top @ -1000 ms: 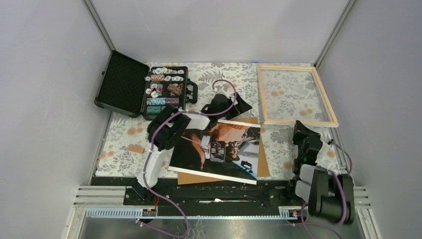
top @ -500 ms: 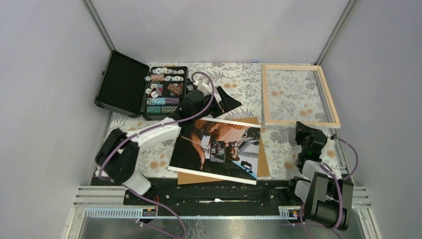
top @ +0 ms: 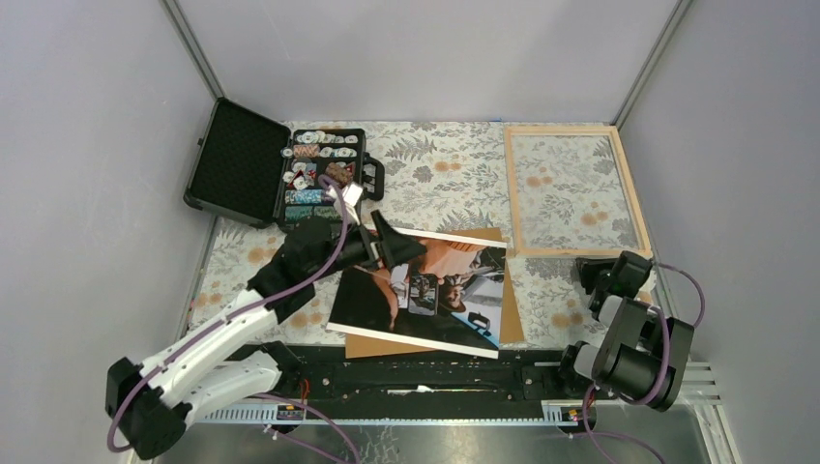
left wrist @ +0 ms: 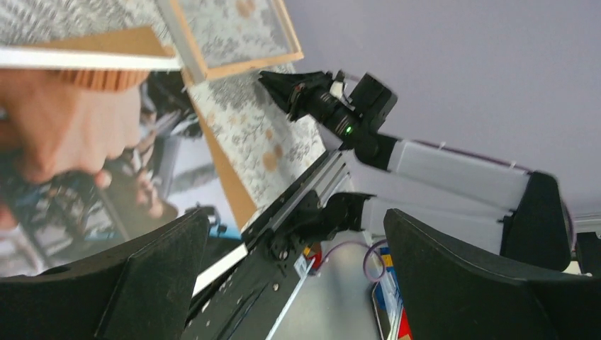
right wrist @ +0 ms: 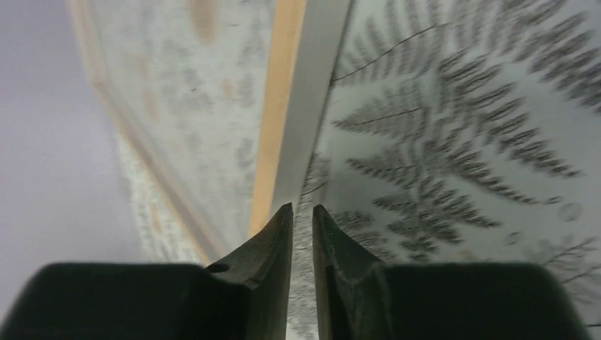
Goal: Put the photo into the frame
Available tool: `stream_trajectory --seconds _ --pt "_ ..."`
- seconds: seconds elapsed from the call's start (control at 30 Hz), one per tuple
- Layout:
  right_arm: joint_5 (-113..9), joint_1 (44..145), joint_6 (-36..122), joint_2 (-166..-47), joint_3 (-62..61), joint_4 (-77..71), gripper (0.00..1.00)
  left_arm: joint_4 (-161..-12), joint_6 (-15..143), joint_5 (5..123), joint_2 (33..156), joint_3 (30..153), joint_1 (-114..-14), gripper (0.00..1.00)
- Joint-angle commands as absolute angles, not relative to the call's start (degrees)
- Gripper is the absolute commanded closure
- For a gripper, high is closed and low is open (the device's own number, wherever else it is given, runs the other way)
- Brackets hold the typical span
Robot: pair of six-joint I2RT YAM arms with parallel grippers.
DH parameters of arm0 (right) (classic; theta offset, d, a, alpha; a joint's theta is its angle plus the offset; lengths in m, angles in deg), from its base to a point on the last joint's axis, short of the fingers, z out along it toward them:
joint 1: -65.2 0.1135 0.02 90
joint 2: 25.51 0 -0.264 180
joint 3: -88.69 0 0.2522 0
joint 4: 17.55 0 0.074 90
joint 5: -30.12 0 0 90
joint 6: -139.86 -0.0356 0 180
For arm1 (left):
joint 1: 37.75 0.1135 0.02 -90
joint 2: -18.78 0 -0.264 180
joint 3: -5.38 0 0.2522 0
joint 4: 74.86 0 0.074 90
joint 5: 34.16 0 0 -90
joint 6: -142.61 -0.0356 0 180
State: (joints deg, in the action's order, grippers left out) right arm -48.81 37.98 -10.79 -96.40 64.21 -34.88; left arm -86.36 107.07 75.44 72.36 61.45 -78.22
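Photo: one, face up on one brown board, table centre.
Frame: one, far right, near-left corner just beside photo.
Left gripper: jaws wide, holding nothing, above photo's far-left corner.
Right gripper: jaws narrow, empty, just beside frame's near rail.

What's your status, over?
Left gripper open over photo, far-left corner. Right gripper nearly shut, empty, just short of frame. Photo lies on backing board, unframed. Nothing between them.
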Motion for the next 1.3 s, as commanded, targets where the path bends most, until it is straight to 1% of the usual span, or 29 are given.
stream_trajectory --seconds 0.0,0.1,0.2,0.27,0.33,0.4,0.47,0.53,0.6,0.67,0.73,0.8,0.83,0.97,1.1,1.27 --pt "-46.1 35.6 3.1 -98.8 56.3 -20.8 0.72 -93.5 106.8 76.4 65.6 56.0 -78.4 0.01" --pt "-47.0 35.6 9.1 -97.5 49.1 -6.9 0.46 -94.7 107.2 75.9 63.0 52.2 -78.5 0.01" --pt "-46.9 35.8 12.0 -91.4 47.1 4.5 0.28 -94.5 106.8 73.7 62.2 48.8 -78.5 0.01" --pt "-47.3 37.1 13.2 -85.8 46.1 10.0 0.23 -94.0 105.9 71.8 62.9 47.4 -78.5 0.01" --pt "-49.6 41.5 14.9 -80.8 44.3 15.2 0.18 -92.8 105.3 70.7 64.8 46.6 -78.5 0.01" --pt "-50.4 49.3 16.6 -79.3 42.5 18.6 0.12 -91.1 104.9 70.7 67.8 46.3 -78.5 0.01" --pt "-47.7 57.0 18.9 -81.0 41.0 19.0 0.05 -89.2 104.8 71.2 71.1 46.2 -78.6 0.01" --pt "-44.3 64.9 21.1 -85.8 39.5 19.7 0.06 -86.7 105.4 71.3 73.4 45.5 -78.8 0.01" --pt "-44.8 71.9 22.0 -89.3 38.1 20.3 0.06 -83.4 106.4 70.7 75.0 44.2 -79.0 0.01" --pt "-41.3 75.3 22.0 -91.2 38.6 17.4 0.06 -80.3 107.4 69.8 76.5 43.1 -79.2 0.01" --pt "-35.1 76.6 21.3 -93.2 39.3 14.6 0.08 -78.4 107.8 69.7 78.8 42.8 -79.3 0.01" --pt "-32.0 77.4 20.5 -94.0 41.1 12.3 0.09 -77.3 107.9 69.6 81.1 42.9 -79.4 0.01" --pt "-32.1 77.4 20.5 -93.9 41.7 11.6 0.09 -76.7 107.8 69.5 82.4 42.8 -79.4 0.01" --pt "-38.8 77.1 22.5 -94.7 41.3 10.9 0.07 -73.8 109.1 67.5 85.1 41.5 -79.5 0.01" --pt "-36.7 75.4 22.0 -101.2 39.8 6.0 0.08 -71.4 112.1 65.7 86.7 38.9 -79.4 0.01" --pt "-38.1 74.2 21.2 -106.4 37.4 1.7 0.1 -71.5 113.0 64.4 88.9 37.4 -79.4 0.01"
